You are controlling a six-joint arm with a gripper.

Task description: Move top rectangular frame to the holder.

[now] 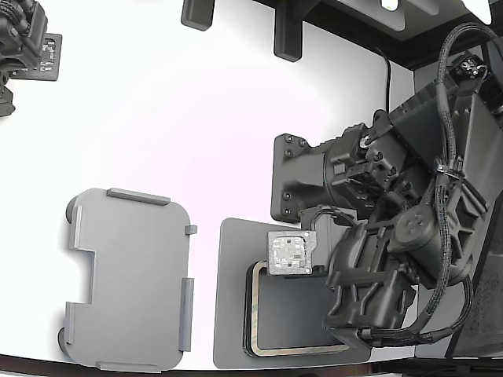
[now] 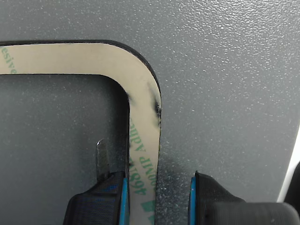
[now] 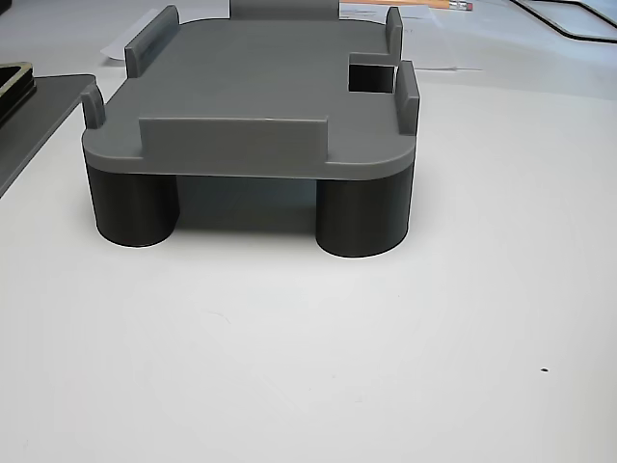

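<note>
The top rectangular frame (image 2: 143, 89) is a beige strip with green print and dark edges, lying on a stack (image 1: 256, 314) on the dark grey mat (image 2: 225, 70). My gripper (image 2: 157, 199) is open and low over the mat, straddling one side of the frame near a rounded corner. One blue-padded finger (image 2: 110, 197) is inside the frame opening and the other finger (image 2: 211, 199) is outside it. The light grey holder (image 1: 130, 279) with raised tabs sits apart at the exterior view's left, with nothing on it, and the holder (image 3: 251, 92) stands on dark round legs.
The arm's black body (image 1: 393, 259) hangs over the mat's right part in the exterior view and hides the fingertips there. A second black arm (image 1: 23, 39) is at the far left corner. The white table's (image 1: 196, 133) front edge runs just below the holder and mat.
</note>
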